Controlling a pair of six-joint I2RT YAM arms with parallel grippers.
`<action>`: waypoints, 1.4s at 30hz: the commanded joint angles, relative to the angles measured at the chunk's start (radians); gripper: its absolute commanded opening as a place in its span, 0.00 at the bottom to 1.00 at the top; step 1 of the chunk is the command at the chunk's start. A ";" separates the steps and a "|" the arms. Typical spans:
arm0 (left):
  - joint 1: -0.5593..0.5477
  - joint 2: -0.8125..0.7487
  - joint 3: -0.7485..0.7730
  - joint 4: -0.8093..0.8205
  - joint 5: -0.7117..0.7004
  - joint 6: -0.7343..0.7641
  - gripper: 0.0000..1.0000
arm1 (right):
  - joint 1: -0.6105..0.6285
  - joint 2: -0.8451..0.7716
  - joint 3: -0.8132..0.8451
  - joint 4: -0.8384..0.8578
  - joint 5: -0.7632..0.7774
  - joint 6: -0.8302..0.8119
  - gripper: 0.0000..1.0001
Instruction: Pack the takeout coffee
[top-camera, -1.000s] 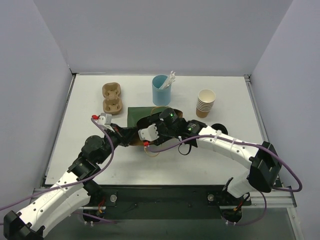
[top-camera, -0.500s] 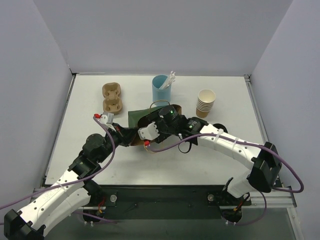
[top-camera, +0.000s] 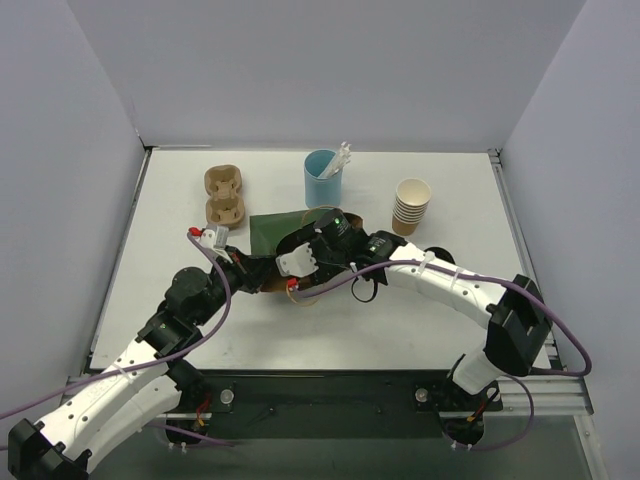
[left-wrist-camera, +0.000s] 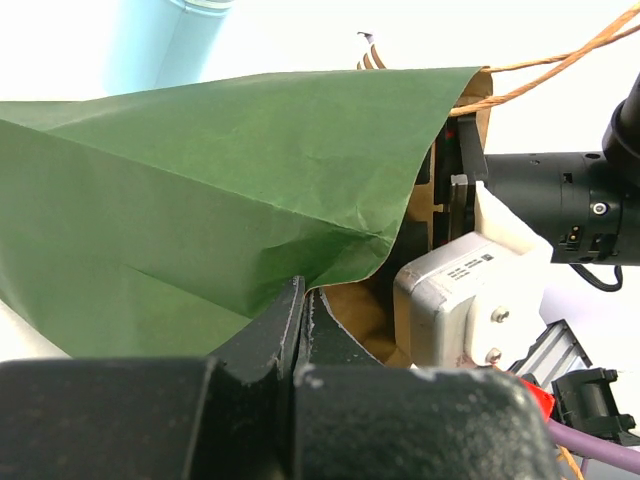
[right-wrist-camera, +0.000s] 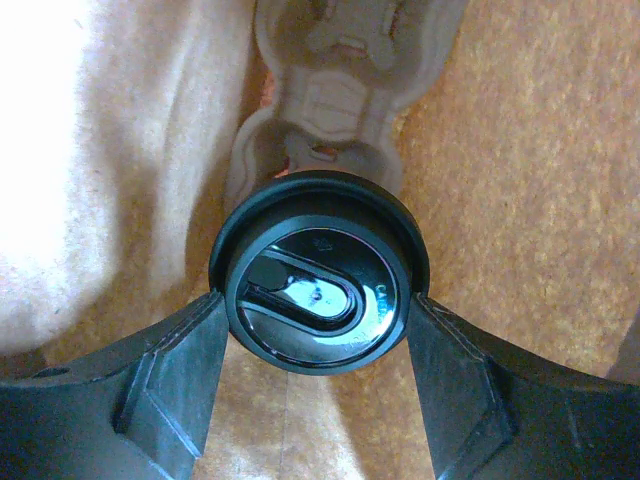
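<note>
The green paper bag (top-camera: 268, 230) lies on its side mid-table, mouth toward the arms. My left gripper (left-wrist-camera: 303, 300) is shut on the lower edge of the bag's mouth, holding the green flap (left-wrist-camera: 200, 190) up. My right gripper (right-wrist-camera: 318, 312) reaches inside the bag; only its wrist (top-camera: 328, 240) shows from above. It is shut on the takeout coffee (right-wrist-camera: 318, 272), both fingers pressed against the sides of its round black lid. The cup body is hidden under the lid. Just beyond the cup, a grey-brown pulp cup carrier (right-wrist-camera: 335, 90) lies on the bag's brown inner wall.
A second pulp carrier (top-camera: 225, 195) sits at the back left. A light-blue cup with white sticks (top-camera: 322, 180) stands just behind the bag. A stack of cream paper cups (top-camera: 411, 206) is at the back right. The bag's orange handles (left-wrist-camera: 560, 55) hang at its mouth.
My right arm has pushed a little farther left into the bag with the coffee, and the bag's upper flap has shifted. The left gripper kept its hold.
</note>
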 joint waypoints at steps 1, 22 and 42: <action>0.004 -0.009 0.033 0.040 0.015 0.018 0.00 | 0.002 -0.022 0.027 0.007 -0.036 -0.005 0.16; 0.086 -0.080 0.027 -0.080 0.080 0.008 0.00 | 0.039 -0.005 0.008 0.049 -0.030 0.044 0.17; 0.086 -0.130 -0.012 -0.070 0.070 0.019 0.00 | 0.071 0.062 -0.042 0.248 0.062 0.136 0.13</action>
